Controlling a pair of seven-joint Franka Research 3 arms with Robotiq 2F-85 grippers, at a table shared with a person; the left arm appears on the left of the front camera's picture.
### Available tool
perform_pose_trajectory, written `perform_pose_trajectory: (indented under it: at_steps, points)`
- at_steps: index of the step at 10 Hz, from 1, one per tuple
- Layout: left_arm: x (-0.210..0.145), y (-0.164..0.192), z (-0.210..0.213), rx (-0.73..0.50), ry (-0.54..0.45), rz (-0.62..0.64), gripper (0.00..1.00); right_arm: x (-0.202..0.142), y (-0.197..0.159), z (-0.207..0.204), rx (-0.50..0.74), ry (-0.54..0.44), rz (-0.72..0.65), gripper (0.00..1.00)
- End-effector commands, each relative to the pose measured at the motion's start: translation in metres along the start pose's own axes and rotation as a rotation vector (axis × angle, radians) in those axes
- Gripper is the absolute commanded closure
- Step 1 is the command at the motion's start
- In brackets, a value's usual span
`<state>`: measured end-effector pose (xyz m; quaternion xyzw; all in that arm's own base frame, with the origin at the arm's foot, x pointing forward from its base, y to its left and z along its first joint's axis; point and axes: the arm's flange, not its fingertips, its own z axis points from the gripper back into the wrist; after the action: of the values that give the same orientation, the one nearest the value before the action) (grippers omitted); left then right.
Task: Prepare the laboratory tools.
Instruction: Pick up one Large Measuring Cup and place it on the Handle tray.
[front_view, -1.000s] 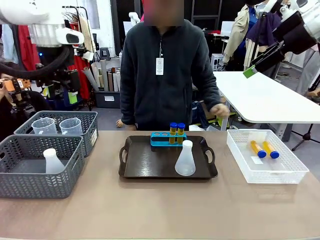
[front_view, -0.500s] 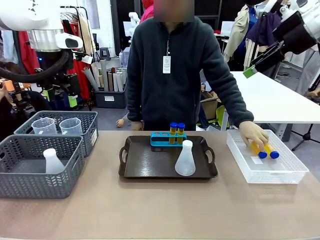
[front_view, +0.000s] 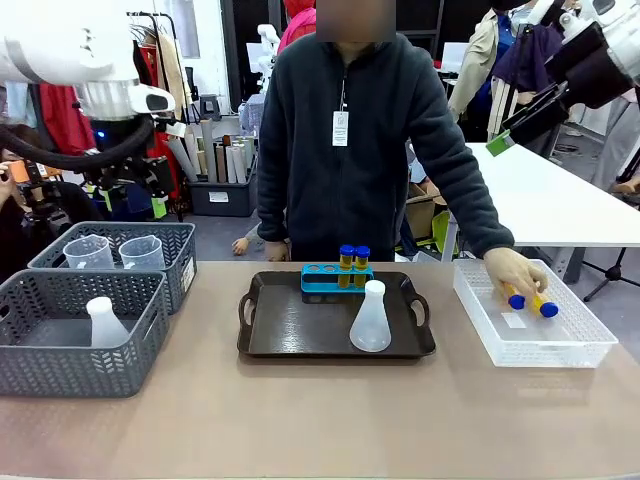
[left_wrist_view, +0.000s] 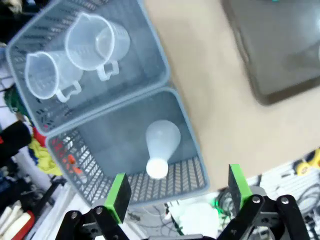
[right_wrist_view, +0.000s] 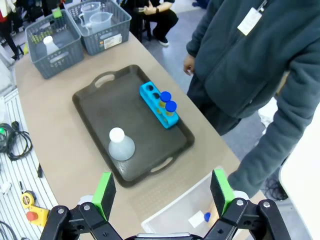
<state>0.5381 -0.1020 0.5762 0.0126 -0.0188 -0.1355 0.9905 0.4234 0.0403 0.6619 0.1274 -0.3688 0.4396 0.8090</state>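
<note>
The left gripper (left_wrist_view: 178, 189) and right gripper (right_wrist_view: 162, 192) gape empty while a person's hand (front_view: 512, 270) touches small yellow blue-capped tubes (front_view: 537, 301) in a white basket (front_view: 560, 357).

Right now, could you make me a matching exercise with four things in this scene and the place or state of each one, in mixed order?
1. blue rack
2. beakers
3. person's hand
4. left gripper

A. on the tubes in the white basket
B. in the far grey basket
C. at the tray's far edge
D. open, above the near grey basket

Pairs: 1-C, 2-B, 3-A, 4-D
</note>
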Motion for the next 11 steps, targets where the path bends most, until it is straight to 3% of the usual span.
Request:
perform_pose_trajectory:
  at_steps: [1, 4, 7, 11]
  points:
    - [0.033, 0.016, -0.012, -0.037, -0.012, 0.082, 0.0, 0.0, 0.0, 0.0, 0.003, -0.006, 0.002, 0.0]
    - [0.058, 0.048, -0.055, 0.004, -0.023, 0.221, 0.0, 0.0, 0.0, 0.0, 0.003, -0.006, 0.002, 0.0]
    - [0.065, 0.072, -0.096, -0.005, 0.028, 0.243, 0.0, 0.0, 0.0, 0.0, 0.003, -0.006, 0.002, 0.0]
    - [0.073, 0.095, -0.137, -0.017, 0.021, 0.248, 0.0, 0.0, 0.0, 0.0, 0.003, -0.006, 0.002, 0.0]
